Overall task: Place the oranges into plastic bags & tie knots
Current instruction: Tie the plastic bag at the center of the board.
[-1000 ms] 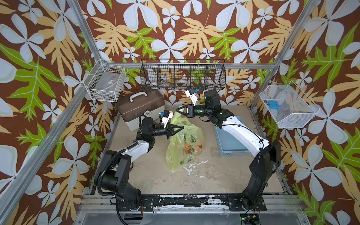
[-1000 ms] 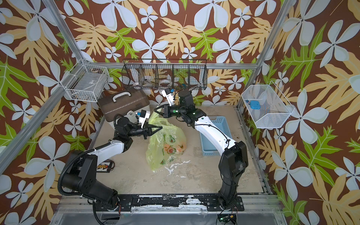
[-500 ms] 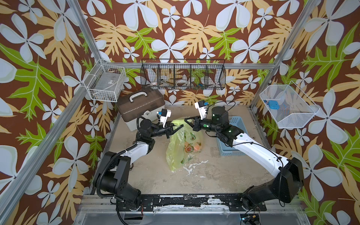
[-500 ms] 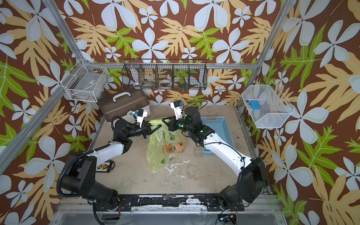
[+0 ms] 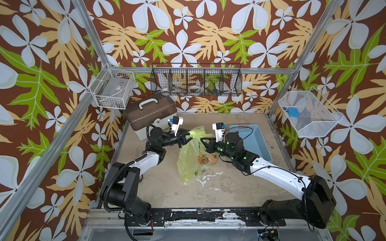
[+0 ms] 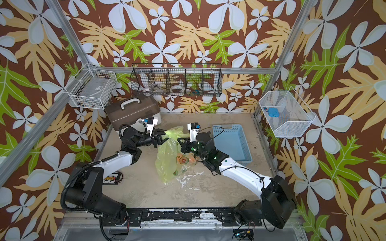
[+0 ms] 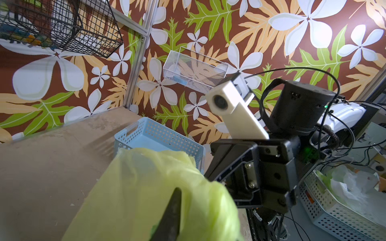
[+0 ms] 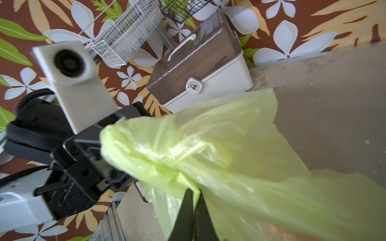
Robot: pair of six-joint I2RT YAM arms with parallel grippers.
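Contents of the cell, as I see them:

- The bag (image 5: pixel 190 155) is thin yellow-green film and sits mid-table, its gathered top lifted between the two arms. Through the film I see one orange (image 5: pixel 212 159) low on the side nearer the right arm, beside a printed avocado. I cannot make out a second.
- Its long axis runs from the raised top, toward the back wall, down to a corner resting on the table (image 5: pixel 163 187) nearer the front rail.
- The right gripper (image 5: pixel 202 139) has its jaws closed, pinching the bag's film.
- The left gripper (image 5: pixel 186 136) has its jaws a little apart with film bunched at them. I cannot tell whether they grip.
- The blue basket (image 5: pixel 258 144) sits just behind the right arm, apart from the bag.
- The brown-lidded box (image 5: pixel 150 110) sits in the back left corner, lid shut.
- The black wire rack (image 5: pixel 196 83) on the back wall holds tape rolls and small bits.
- Bare table lies in front of the bag and beside its lower end.
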